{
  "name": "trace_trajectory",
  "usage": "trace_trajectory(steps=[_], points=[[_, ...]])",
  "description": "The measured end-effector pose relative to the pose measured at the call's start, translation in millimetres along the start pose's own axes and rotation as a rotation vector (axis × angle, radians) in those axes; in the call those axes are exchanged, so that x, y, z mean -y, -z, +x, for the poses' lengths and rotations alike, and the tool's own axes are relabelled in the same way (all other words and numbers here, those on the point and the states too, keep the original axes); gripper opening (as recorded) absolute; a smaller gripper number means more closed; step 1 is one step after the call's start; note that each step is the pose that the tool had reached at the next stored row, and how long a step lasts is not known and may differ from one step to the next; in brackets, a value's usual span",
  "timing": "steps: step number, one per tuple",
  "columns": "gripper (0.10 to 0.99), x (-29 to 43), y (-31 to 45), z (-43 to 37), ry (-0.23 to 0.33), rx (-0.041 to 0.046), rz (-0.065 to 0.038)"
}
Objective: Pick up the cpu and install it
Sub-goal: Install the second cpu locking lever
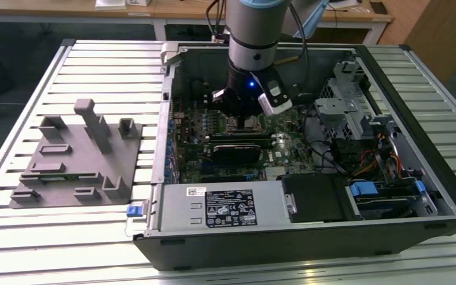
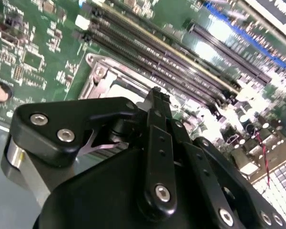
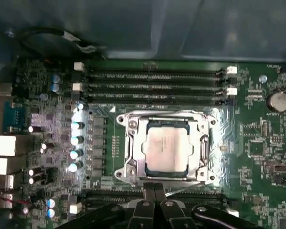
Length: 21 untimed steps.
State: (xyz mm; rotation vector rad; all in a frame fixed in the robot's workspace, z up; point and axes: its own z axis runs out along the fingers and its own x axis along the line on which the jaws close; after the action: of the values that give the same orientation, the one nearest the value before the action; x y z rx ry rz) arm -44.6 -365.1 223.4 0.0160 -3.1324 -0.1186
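The cpu (image 3: 166,148), a pale silver square chip, lies flat inside the metal socket frame (image 3: 128,143) on the green motherboard. A pale strip of the cpu (image 2: 121,90) also shows in the second wrist view, beyond the black fingers. My gripper (image 3: 155,191) hangs just above the board at the socket's edge, shut, with nothing between its fingers. In the exterior view the gripper (image 1: 248,116) is low inside the open computer case, right over the socket frame (image 1: 246,124).
Memory slots (image 3: 152,86) run along one side of the socket and a row of capacitors (image 3: 76,143) along another. A grey fixture (image 1: 78,157) lies on the slatted table at the exterior view's left. A white-labelled metal box (image 1: 224,205) and a drive cage (image 1: 355,107) crowd the case.
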Motion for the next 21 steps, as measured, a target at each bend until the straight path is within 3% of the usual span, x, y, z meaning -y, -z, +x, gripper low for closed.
trace_trajectory(steps=[3, 5, 21], points=[[0.106, 2.2, 0.1, 2.1, 0.0, 0.0003, -0.029], [0.106, 4.2, 0.2, 4.4, 0.0, 0.0004, -0.037], [0.106, 9.6, 3.9, 5.3, 0.0, -0.0014, -0.038]])
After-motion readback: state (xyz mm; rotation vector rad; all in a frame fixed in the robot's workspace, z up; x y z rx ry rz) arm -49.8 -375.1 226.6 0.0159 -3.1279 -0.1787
